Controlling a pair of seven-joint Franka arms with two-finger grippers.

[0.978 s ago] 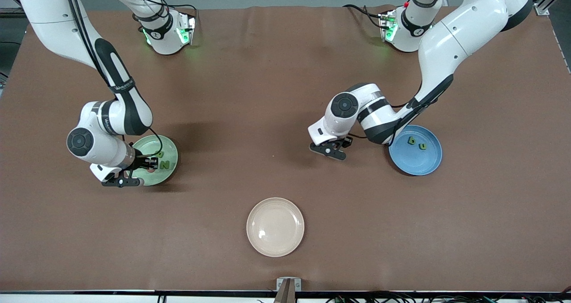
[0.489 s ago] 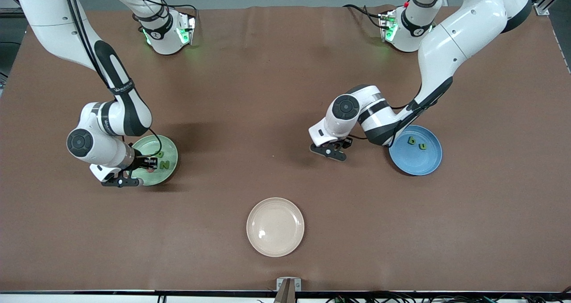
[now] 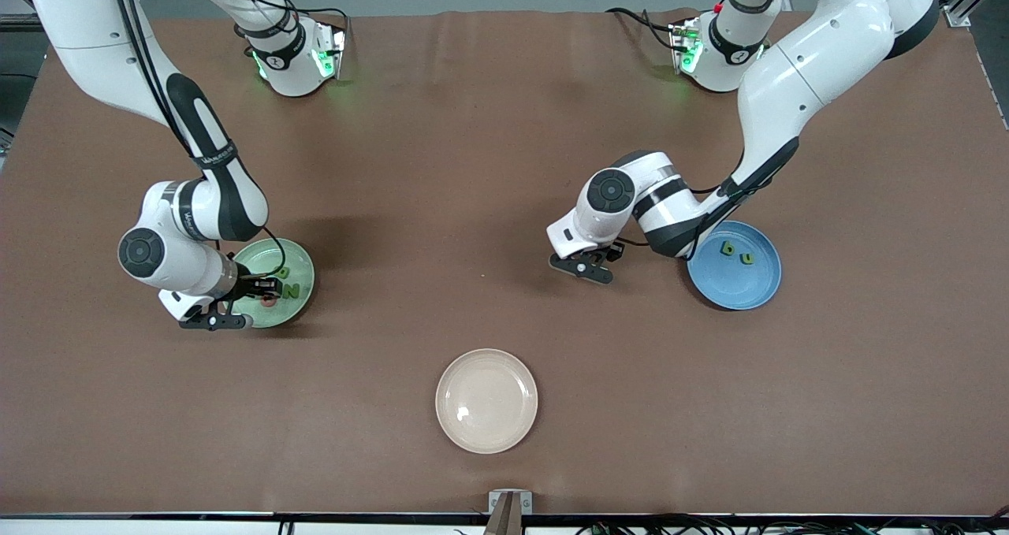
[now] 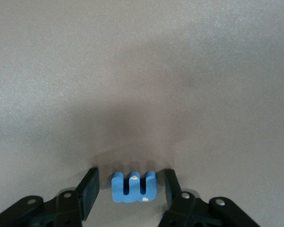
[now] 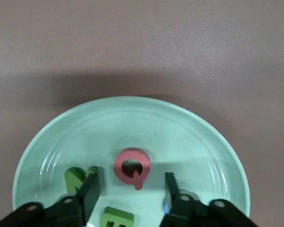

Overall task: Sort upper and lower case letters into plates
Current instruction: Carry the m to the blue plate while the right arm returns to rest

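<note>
Plates sit at both ends of the table: the mint green plate (image 3: 276, 283) toward the right arm's end, the blue plate (image 3: 735, 265) toward the left arm's end, a cream plate (image 3: 486, 400) nearest the front camera. The right gripper (image 5: 130, 189), fingers wide, hangs over the green plate, where a pink Q (image 5: 132, 166) lies between them beside green letters (image 5: 78, 178). The left gripper (image 4: 130, 189), fingers wide, straddles a blue letter (image 4: 133, 186) on the table (image 3: 441, 165), at nine o'clock from the blue plate, which holds two green letters (image 3: 737, 253).
</note>
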